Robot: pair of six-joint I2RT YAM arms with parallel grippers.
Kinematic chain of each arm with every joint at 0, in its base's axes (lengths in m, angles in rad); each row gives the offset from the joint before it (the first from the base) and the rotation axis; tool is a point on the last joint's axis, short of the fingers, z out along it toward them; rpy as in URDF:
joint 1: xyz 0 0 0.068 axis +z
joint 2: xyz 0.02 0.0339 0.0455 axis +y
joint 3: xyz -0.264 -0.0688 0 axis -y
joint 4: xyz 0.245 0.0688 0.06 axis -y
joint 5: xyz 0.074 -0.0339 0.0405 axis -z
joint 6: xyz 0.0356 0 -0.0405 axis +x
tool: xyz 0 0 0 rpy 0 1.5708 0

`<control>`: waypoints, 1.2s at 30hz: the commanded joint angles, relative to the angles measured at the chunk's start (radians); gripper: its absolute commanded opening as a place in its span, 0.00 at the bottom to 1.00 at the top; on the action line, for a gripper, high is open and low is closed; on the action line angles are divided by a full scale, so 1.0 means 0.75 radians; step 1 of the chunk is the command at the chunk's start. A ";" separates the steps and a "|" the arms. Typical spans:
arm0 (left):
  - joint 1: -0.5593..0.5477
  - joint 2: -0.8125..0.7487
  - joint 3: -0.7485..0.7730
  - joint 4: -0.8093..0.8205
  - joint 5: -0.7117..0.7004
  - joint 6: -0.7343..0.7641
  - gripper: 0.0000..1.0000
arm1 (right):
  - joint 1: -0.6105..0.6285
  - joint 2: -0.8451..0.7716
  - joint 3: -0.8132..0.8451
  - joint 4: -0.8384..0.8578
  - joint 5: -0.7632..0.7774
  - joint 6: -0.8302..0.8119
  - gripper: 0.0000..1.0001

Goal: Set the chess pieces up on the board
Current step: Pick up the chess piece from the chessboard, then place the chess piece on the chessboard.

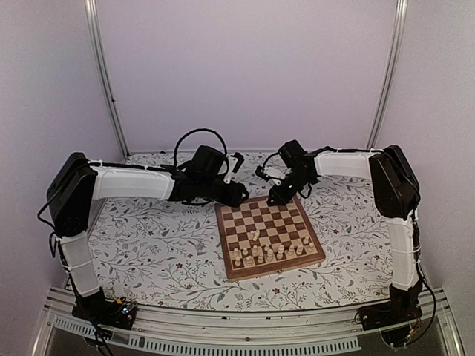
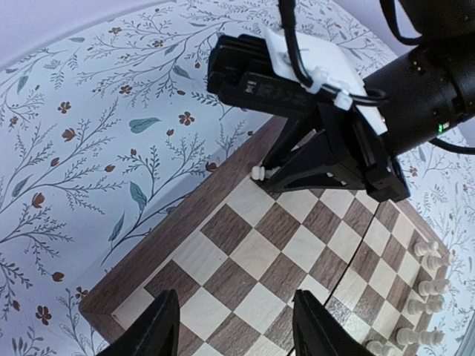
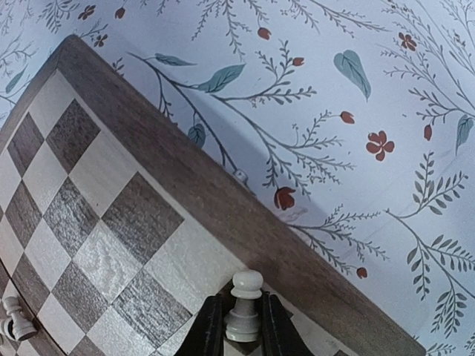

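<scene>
The wooden checkered board [image 1: 267,216] lies on the floral tabletop. Several cream chess pieces [image 1: 269,252] stand and lie in its near rows; some show in the left wrist view [image 2: 427,285]. My right gripper [image 1: 277,198] is at the board's far edge, shut on a cream pawn [image 3: 243,302] held sideways just over the board's [image 3: 111,222] edge squares. The left wrist view shows this pawn [image 2: 258,173] sticking out of the right gripper [image 2: 276,175]. My left gripper [image 2: 237,330] is open and empty above the board's [image 2: 252,252] far left corner [image 1: 236,194].
The floral tablecloth [image 1: 156,237] surrounds the board. Metal frame posts [image 1: 107,81] and pale walls stand behind. The two grippers sit close together at the board's far edge. One more cream piece [image 3: 15,319] lies at the lower left of the right wrist view.
</scene>
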 commanded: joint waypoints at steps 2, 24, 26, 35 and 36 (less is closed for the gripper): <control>0.055 -0.002 0.052 0.067 0.198 -0.093 0.54 | -0.008 -0.178 -0.122 -0.003 -0.086 -0.051 0.15; 0.085 0.140 -0.006 0.693 0.804 -0.647 0.53 | -0.067 -0.656 -0.507 0.221 -0.580 -0.192 0.12; 0.083 0.158 -0.015 0.735 0.836 -0.691 0.52 | -0.067 -0.656 -0.507 0.222 -0.583 -0.192 0.12; 0.062 0.205 -0.024 0.841 0.910 -0.777 0.45 | -0.068 -0.624 -0.472 0.225 -0.592 -0.164 0.13; 0.061 0.210 -0.022 0.844 0.916 -0.779 0.44 | -0.067 -0.619 -0.469 0.225 -0.593 -0.164 0.13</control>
